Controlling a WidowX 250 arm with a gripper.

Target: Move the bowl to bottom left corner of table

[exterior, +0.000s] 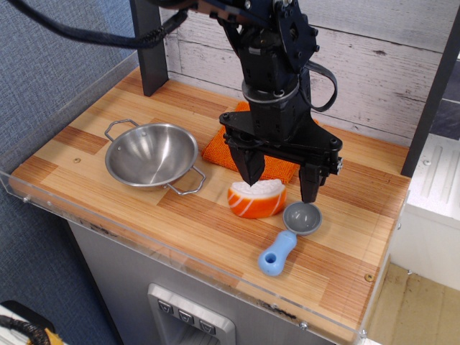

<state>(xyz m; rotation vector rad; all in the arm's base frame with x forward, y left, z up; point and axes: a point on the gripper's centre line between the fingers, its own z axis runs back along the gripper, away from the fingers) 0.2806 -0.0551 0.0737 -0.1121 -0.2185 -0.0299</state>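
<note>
Bowl on table, well left of open, empty hand.

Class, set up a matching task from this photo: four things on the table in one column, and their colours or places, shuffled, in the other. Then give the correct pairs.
Column 1
1. bowl
2. scoop
3. cloth
4. sushi toy

Column 2
A. orange, lying partly behind the gripper
B. shiny steel, at the left of the table
C. orange and white, just below the left-hand finger's tip
D. grey cup, blue handle, nearest the front edge

Pairs: 1-B, 2-D, 3-A, 4-C
</note>
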